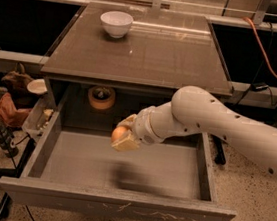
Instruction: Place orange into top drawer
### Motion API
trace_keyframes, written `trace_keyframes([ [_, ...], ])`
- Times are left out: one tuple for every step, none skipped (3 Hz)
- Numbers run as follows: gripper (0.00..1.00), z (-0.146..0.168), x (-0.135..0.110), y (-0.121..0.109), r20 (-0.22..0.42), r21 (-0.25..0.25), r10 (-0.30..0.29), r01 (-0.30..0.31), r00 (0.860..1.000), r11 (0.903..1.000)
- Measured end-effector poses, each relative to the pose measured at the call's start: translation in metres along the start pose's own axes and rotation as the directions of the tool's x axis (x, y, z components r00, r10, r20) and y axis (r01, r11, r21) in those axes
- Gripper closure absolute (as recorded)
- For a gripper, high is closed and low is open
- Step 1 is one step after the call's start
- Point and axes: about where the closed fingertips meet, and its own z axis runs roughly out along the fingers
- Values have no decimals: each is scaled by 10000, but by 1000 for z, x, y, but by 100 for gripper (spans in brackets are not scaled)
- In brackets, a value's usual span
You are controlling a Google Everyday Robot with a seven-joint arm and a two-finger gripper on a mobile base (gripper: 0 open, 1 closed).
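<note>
Your two-finger gripper [123, 137] hangs inside the pulled-out, wide, shallow grey top drawer [116, 205]. It sits above the plain grey floor, left of the drawer's middle and toward the back wall. Its pale yellowish fingers [126, 144] are clamped on the small, round, smooth orange [118, 133]. The fruit shows at the ten o'clock side of the gripper tip, with one finger under it. The orange is held in the air over the drawer floor, touching neither the floor nor the walls. A soft dark shadow [133, 177] lies on the floor at about five o'clock from the gripper, apart from the fruit.

The thick white rounded robot arm [217, 123] comes in from three o'clock, crosses above the drawer's right wall and slopes down toward eight o'clock to reach the gripper. The drawer's scuffed, scratched front panel runs along six o'clock of the view.

At twelve o'clock from the drawer you see the flat brown table top [155, 54], with a small white ceramic bowl [116, 23] upright near its eleven o'clock corner. In the dark recess under the table, behind the drawer's back wall, a tan tape roll with a hole [101, 98] sits at eleven o'clock from the gripper, well apart from it. A thin orange cable [266, 52] runs down at two o'clock of the view.
</note>
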Motion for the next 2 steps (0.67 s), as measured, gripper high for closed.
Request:
trace_keyframes([
  [100,9,6,4,-86,64,4,-3,10000,10000],
  [100,39,30,14,-179,-10,314,-314,9993,9995],
])
